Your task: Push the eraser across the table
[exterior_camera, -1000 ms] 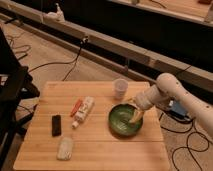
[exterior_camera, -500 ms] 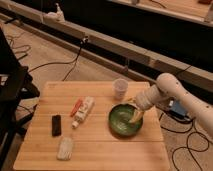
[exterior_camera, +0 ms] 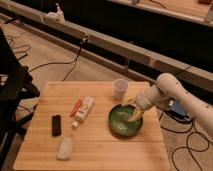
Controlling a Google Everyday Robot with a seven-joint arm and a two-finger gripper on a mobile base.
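The eraser [exterior_camera: 56, 125] is a small flat black block lying on the left part of the light wooden table [exterior_camera: 100, 150]. My gripper [exterior_camera: 133, 111] is on the white arm reaching in from the right, and it hangs over the green bowl [exterior_camera: 124, 121] at the table's right side. It is far from the eraser, about half the table's width away.
A whitish textured pad [exterior_camera: 65, 148] lies near the front left. A white tube [exterior_camera: 84, 111] with an orange stick [exterior_camera: 75, 107] lies mid-table. A small clear cup [exterior_camera: 120, 89] stands near the far edge. Cables run over the floor around the table.
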